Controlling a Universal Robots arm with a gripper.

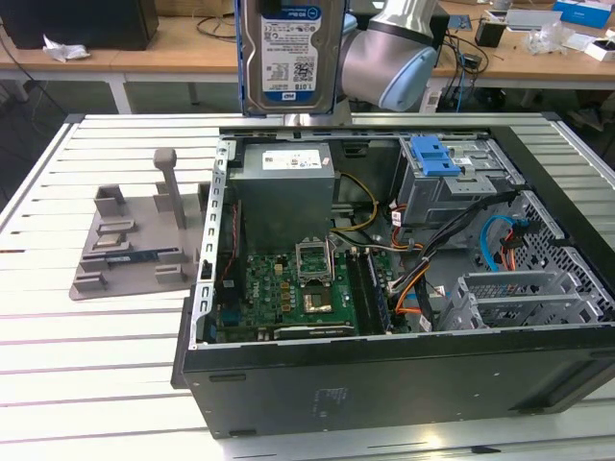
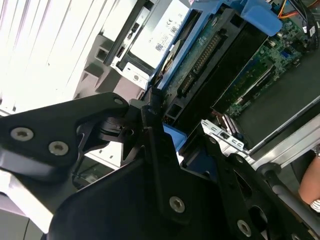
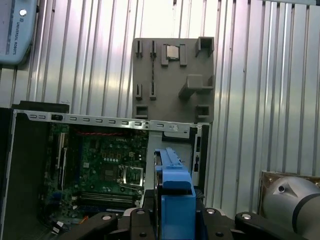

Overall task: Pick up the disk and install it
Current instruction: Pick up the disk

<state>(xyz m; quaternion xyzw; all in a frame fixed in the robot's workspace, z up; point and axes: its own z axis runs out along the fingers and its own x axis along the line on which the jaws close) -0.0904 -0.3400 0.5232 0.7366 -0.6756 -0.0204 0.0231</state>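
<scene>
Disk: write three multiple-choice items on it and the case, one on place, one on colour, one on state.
1. Where is the disk?
A. on the grey tray
B. seated in the cage
C. held in the air, clear of the case

2. What colour is the disk's bracket?
A. blue
B. red
C. yellow

3. How is the case?
A. closed
B. open
C. upside down

Answers: 1 C, the exterior view shows it upright, above the case's far side. 2 A, bright blue in the first wrist view. 3 B, the motherboard lies exposed.
</scene>
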